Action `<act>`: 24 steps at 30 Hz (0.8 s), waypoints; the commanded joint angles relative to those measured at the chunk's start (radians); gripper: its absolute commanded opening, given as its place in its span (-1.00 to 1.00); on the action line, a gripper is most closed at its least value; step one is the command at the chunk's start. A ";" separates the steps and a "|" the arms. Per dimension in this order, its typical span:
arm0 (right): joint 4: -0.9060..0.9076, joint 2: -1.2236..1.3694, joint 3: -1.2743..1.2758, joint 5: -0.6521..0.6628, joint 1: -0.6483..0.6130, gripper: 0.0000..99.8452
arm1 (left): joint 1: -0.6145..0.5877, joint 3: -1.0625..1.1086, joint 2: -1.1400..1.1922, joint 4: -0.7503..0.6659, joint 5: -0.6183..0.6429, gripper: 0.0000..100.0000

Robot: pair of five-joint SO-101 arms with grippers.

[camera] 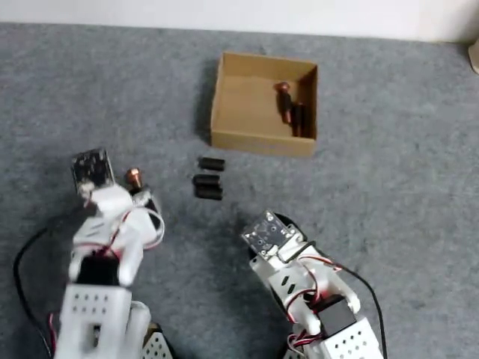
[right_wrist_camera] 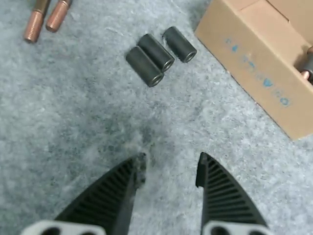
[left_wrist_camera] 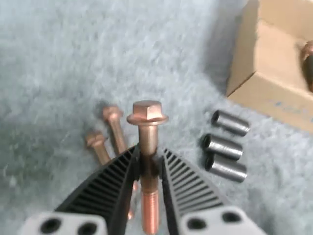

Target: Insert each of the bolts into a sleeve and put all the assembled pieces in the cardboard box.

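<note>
My left gripper (left_wrist_camera: pixel 148 159) is shut on a copper bolt (left_wrist_camera: pixel 147 147), its hex head pointing away from the wrist; in the high view that bolt's head (camera: pixel 134 176) shows at the left arm's tip. Two more bolts (left_wrist_camera: pixel 110 132) lie on the carpet under it. Three black sleeves (camera: pixel 208 179) lie in a row between the arms and the cardboard box (camera: pixel 254 136); they also appear ahead of my right gripper as sleeves (right_wrist_camera: pixel 159 55). My right gripper (right_wrist_camera: pixel 169 166) hangs open over bare carpet. An assembled bolt and sleeve (camera: pixel 290 106) lies inside the box.
Grey carpet covers the table. The box (right_wrist_camera: pixel 254 63) stands just beyond the sleeves, its near wall facing the arms. Two bolt ends (right_wrist_camera: pixel 46 17) lie to the side of the sleeves in the right wrist view.
</note>
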 commanded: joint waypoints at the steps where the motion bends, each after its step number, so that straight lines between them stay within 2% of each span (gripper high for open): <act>1: -0.048 0.001 -0.002 0.046 -0.042 -0.67 | -0.010 0.070 -0.255 -0.017 -0.014 -0.99; 7: -0.111 0.004 -0.012 0.077 -0.056 -0.67 | -0.013 0.154 -0.407 -0.017 -0.011 -0.99; 14: -0.182 0.058 -0.019 0.138 -0.073 -0.67 | -0.081 0.179 -0.489 -0.017 -0.009 -0.99; 19: -0.268 0.335 -0.180 0.138 -0.074 -0.67 | -0.081 0.202 -0.516 -0.017 -0.009 -0.99; 24: -0.280 0.723 -0.447 0.137 -0.139 -0.67 | -0.084 0.203 -0.519 -0.002 -0.009 -0.99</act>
